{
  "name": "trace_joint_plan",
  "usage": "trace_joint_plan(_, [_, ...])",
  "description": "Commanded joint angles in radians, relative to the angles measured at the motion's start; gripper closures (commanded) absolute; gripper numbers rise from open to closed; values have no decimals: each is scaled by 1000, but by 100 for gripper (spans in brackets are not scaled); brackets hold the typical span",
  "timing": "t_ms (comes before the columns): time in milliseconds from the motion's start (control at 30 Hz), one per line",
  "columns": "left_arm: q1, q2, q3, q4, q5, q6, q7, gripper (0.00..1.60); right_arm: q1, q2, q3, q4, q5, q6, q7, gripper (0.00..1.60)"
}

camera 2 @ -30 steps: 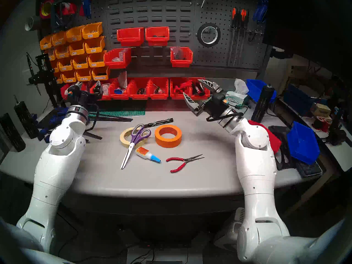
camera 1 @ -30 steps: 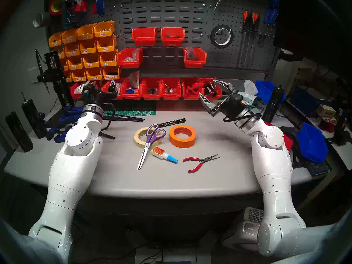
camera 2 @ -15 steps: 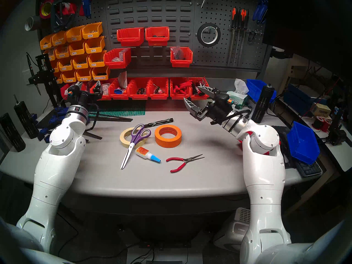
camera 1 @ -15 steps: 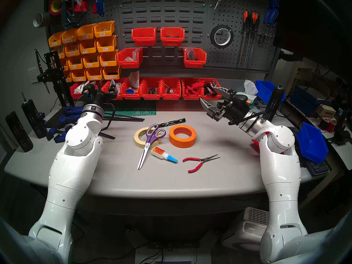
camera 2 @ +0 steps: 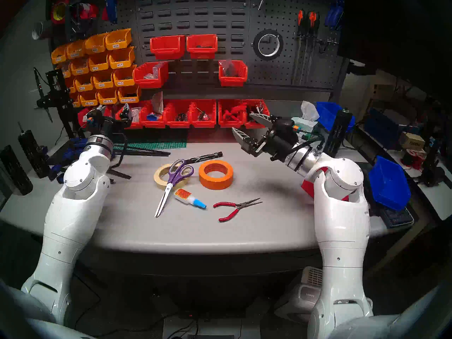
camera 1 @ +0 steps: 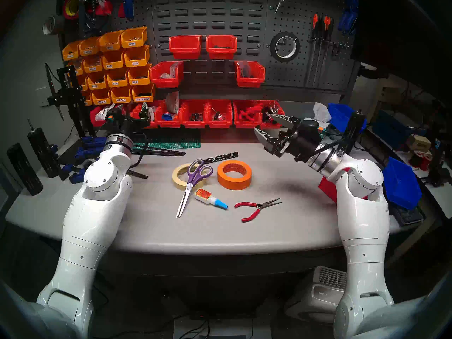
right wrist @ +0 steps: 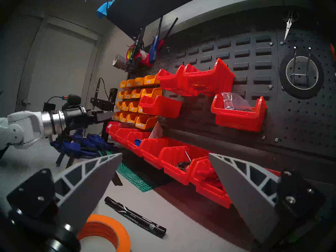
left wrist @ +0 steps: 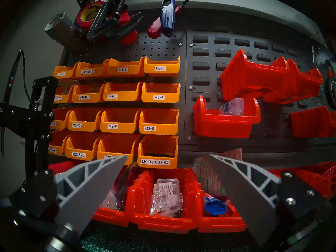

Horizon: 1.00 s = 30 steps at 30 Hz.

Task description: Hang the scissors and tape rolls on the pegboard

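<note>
**Labels on the wall, both grippers empty**

You can read the yellow bin (left wrist: 160,68) tags from the left wrist: M3X6, M3X8, M3X8 BAD, M3-4, M4-6, M4X4X6, M3-6, M3-8, M3-12, M2.5-6 and M4-0.7 X 6 HEX. The marker (right wrist: 135,217) beside the orange roll (camera 1: 234,174) reads PERMANENT. A grey unit (camera 1: 326,286) under the bench is marked coway.

Your left gripper (left wrist: 168,158) is spread wide with nothing in it, level in front of the red bins (left wrist: 163,200) at the back of the bench. Your right gripper (camera 1: 264,124) is likewise spread and empty, raised above the bench's right side and pointing toward the bins.

The scissors (camera 1: 192,184) lie on the bench (camera 1: 281,228), purple handles resting on the cream roll (camera 1: 182,176), blades pointing toward you. The orange roll lies flat just to the right of them. The black roll (camera 1: 285,47) hangs on a wire hook on the pegboard (camera 1: 288,74), left of the orange-and-black-handled tools (camera 1: 320,23).

A glue bottle (camera 1: 210,198) lies just beside the scissor blades, and red pliers (camera 1: 256,207) lie to its right. Nothing lies between your right gripper and the orange roll.
</note>
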Motion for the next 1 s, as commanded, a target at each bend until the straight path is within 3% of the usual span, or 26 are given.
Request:
trace_joint_plan(0, [-35,-1,-9,-29,2,-15,3,0,21,24,-11,-40,17,51,39,0])
trace_joint_plan(467, [-35,-1,-9,-29,2,-15,3,0,14,-8,-42,-67,20,79,59,0])
trace_joint_plan(967, [-35,-1,-9,-29,2,-15,3,0,18,34,-55,-61,-9,121,93,0])
